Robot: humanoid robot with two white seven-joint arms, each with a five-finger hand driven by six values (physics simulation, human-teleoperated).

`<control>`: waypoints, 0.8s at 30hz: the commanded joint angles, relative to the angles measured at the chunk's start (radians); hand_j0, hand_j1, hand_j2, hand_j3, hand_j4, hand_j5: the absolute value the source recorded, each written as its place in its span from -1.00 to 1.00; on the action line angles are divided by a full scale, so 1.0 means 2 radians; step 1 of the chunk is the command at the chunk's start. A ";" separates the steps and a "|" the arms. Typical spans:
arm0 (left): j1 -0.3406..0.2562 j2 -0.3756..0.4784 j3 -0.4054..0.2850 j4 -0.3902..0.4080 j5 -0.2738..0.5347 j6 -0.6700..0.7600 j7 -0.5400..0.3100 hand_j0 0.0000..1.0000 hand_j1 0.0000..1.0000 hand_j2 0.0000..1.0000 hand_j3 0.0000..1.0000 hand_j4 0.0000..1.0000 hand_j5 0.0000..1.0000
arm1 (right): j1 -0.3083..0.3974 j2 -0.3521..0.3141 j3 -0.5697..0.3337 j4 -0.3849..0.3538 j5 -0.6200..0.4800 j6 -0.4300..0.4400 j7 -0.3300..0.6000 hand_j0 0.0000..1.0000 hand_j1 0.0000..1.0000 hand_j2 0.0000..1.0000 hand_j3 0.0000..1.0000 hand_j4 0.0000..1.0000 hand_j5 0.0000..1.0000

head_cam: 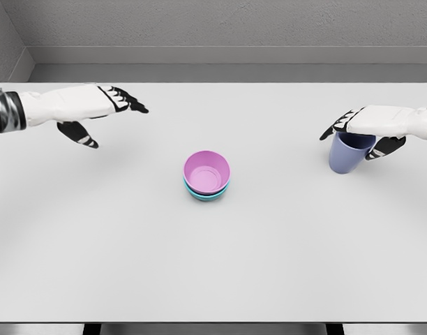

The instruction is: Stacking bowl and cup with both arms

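The right hand (367, 132) is open around a periwinkle plastic cup (347, 155). Well to its left, a pink bowl (206, 171) sits nested in a teal bowl (199, 193) on the white worktop (213, 265); the left hand (105, 112) hovers, fingers spread.

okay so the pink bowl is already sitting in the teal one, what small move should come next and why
Probably close the right hand on the blue-purple plastic cup, to carry it leftward toward the pink bowl nested in the teal bowl. The right hand is still open around the cup near the white table's right edge, the pink bowl looks empty, and the left hand is open, holding nothing.
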 commanded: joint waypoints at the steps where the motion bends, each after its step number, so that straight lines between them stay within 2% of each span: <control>1: 0.000 0.001 0.002 0.002 0.003 0.001 0.000 1.00 1.00 1.00 1.00 1.00 1.00 | 0.000 0.000 0.001 0.000 -0.002 0.001 0.000 0.64 0.64 0.64 0.64 0.64 0.64; 5: 0.000 0.001 0.003 0.002 0.003 0.001 0.000 1.00 1.00 1.00 1.00 1.00 1.00 | 0.000 0.002 0.001 0.000 -0.002 0.001 0.000 0.64 0.64 0.64 0.64 0.64 0.64; 7: 0.000 0.001 0.002 0.002 0.003 0.001 0.000 1.00 1.00 1.00 1.00 1.00 1.00 | 0.000 0.001 0.001 0.000 -0.002 0.001 0.000 0.52 0.52 0.52 0.52 0.52 0.52; 15: 0.001 -0.002 0.002 0.002 0.003 0.001 0.000 1.00 1.00 1.00 1.00 1.00 1.00 | -0.002 0.001 -0.003 0.000 -0.003 0.001 0.000 0.52 0.52 0.52 0.52 0.52 0.52; 16: 0.001 -0.002 0.002 0.002 0.003 0.001 0.000 1.00 1.00 1.00 1.00 1.00 1.00 | -0.002 0.000 -0.004 0.001 -0.004 0.001 0.000 0.46 0.46 0.46 0.46 0.46 0.46; 24: 0.001 0.000 0.002 0.002 0.003 0.001 0.001 1.00 1.00 1.00 1.00 1.00 1.00 | -0.002 -0.001 -0.008 0.001 -0.009 0.001 0.000 0.40 0.40 0.40 0.40 0.40 0.40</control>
